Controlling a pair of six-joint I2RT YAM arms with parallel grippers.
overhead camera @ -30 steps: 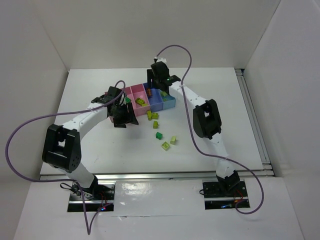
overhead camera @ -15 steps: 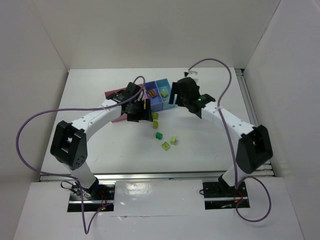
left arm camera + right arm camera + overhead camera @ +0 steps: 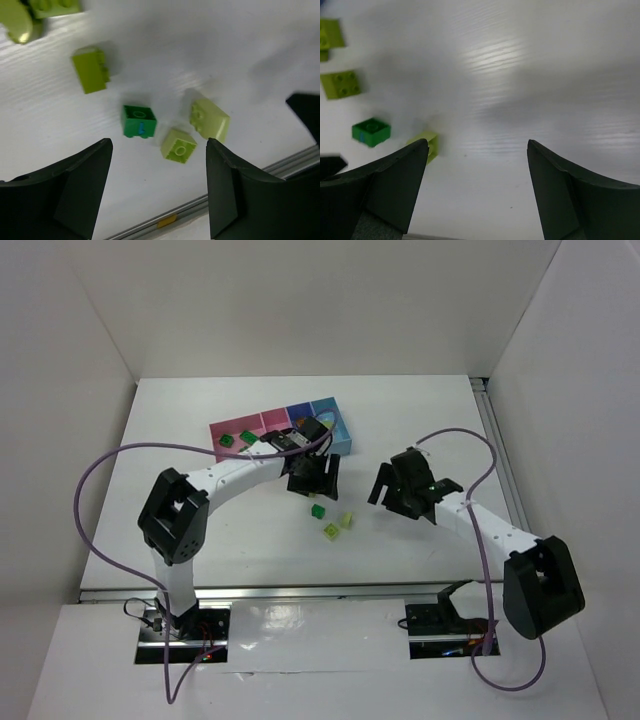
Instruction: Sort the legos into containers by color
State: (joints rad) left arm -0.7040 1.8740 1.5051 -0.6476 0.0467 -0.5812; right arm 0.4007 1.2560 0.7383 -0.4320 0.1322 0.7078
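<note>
The containers (image 3: 268,423), a joined row of two pink, one blue and one light blue bin, lie at the back centre, with dark green legos (image 3: 227,440) in the leftmost pink bin. Loose legos lie in front: a dark green brick (image 3: 317,511) (image 3: 139,121) (image 3: 371,132) and yellow-green bricks (image 3: 347,521) (image 3: 179,145) (image 3: 210,119) (image 3: 429,142). My left gripper (image 3: 318,480) (image 3: 159,165) hangs open just behind the dark green brick, nothing between its fingers. My right gripper (image 3: 383,485) (image 3: 477,150) is open and empty over bare table right of the loose bricks.
More yellow-green bricks (image 3: 91,70) (image 3: 50,7) (image 3: 341,84) lie closer to the bins, under my left arm in the top view. White walls enclose the table on three sides. A metal rail (image 3: 510,490) runs along the right edge.
Both arms have left the bins: the left gripper moved to the right over the loose bricks, the right swung right and toward the near edge. Both jaws have widened.
</note>
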